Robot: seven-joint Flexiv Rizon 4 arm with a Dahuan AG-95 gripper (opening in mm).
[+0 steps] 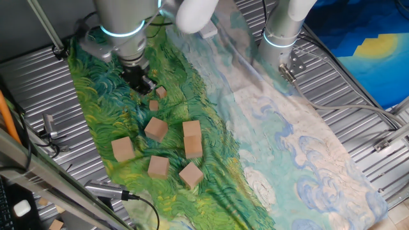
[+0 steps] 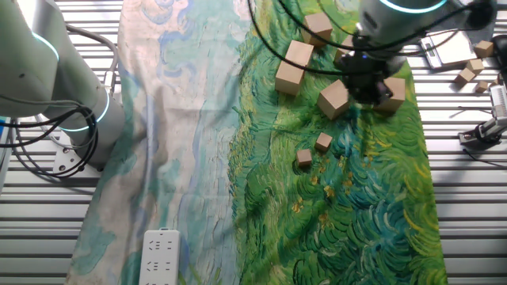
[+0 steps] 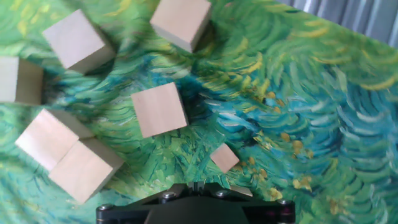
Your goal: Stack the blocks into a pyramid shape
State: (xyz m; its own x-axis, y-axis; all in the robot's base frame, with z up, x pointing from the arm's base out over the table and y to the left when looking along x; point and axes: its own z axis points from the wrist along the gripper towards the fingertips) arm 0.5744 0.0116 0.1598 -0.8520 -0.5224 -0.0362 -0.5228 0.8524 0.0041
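Note:
Several light-tan wooden blocks lie loose on the green painted cloth [image 1: 115, 115]. In one fixed view they are at front left [image 1: 123, 149], centre [image 1: 156, 128], front [image 1: 158, 167] and front right [image 1: 191, 174]. A pair [image 1: 192, 137] lies side by side, touching. Two much smaller cubes [image 1: 161, 92] [image 1: 154, 105] lie by my gripper [image 1: 146, 84], which hangs well above the cloth behind the blocks. The hand view shows the centre block [image 3: 160, 109], the pair [image 3: 65, 154] and a small cube [image 3: 224, 158] ahead of my gripper [image 3: 196, 185], whose jaws look shut and empty.
Ribbed metal tabletop [image 1: 358, 96] surrounds the cloth. A second white arm's base [image 1: 281, 35] stands at the back right. A white power strip [image 2: 160, 255] lies on the pale end of the cloth. Loose wooden bits [image 2: 469, 71] and cables lie off the cloth edge.

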